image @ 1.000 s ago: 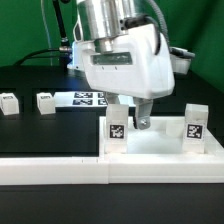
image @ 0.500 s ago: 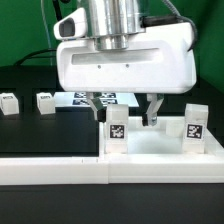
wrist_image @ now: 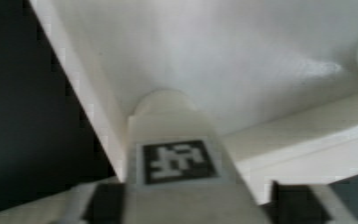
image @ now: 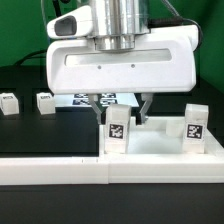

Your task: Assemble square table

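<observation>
The white square table top point(image: 160, 152) lies at the front on the exterior view's right, underside up. Two white tagged legs stand upright in its corners: one on the left point(image: 117, 130), one on the right point(image: 193, 127). My gripper point(image: 121, 108) is open and hangs over the left leg, one finger on each side of its top, the left one touching it. In the wrist view the same leg point(wrist_image: 179, 150) stands between my gripper's point(wrist_image: 194, 205) dark fingers point(wrist_image: 108, 205), with the table top point(wrist_image: 211, 50) beyond it.
Two loose white legs point(image: 9, 103) point(image: 45, 101) lie on the black table at the exterior view's left. The marker board point(image: 84, 98) lies behind my hand. The long white border rail point(image: 55, 170) runs along the front edge.
My hand has turned at the wrist, so its broad face now faces the camera. The fingers have moved closer together and now stand either side of the left leg. The left leg has tilted slightly; the other parts have not moved.
</observation>
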`<control>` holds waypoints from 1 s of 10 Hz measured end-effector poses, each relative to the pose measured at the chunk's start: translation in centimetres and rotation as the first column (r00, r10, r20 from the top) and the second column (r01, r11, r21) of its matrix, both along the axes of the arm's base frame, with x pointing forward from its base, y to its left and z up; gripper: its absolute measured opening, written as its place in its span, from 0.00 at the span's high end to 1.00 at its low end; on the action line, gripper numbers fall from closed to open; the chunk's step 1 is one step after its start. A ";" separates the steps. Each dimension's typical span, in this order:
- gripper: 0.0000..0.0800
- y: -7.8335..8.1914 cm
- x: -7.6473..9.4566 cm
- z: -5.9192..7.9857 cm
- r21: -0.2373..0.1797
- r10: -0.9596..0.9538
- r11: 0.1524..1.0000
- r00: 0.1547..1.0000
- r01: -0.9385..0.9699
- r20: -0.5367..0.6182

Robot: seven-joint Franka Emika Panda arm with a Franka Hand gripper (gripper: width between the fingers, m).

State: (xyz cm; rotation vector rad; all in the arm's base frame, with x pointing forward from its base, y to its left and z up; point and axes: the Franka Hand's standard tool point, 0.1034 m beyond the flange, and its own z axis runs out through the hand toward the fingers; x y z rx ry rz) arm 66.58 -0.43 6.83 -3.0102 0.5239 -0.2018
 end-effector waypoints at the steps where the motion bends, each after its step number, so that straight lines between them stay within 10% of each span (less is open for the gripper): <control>1: 0.63 -0.1 0.0 0.0 0.007 -0.050 0.999 0.999 0.050 -0.004; 6: 0.63 -0.2 0.0 0.3 0.061 -0.525 0.846 0.848 0.530 -0.078; 8: 0.63 0.1 -0.1 0.3 0.070 -0.720 0.674 0.675 0.735 -0.161; 10: 0.63 -0.1 -0.1 0.0 0.120 -0.898 0.325 0.346 0.938 -0.271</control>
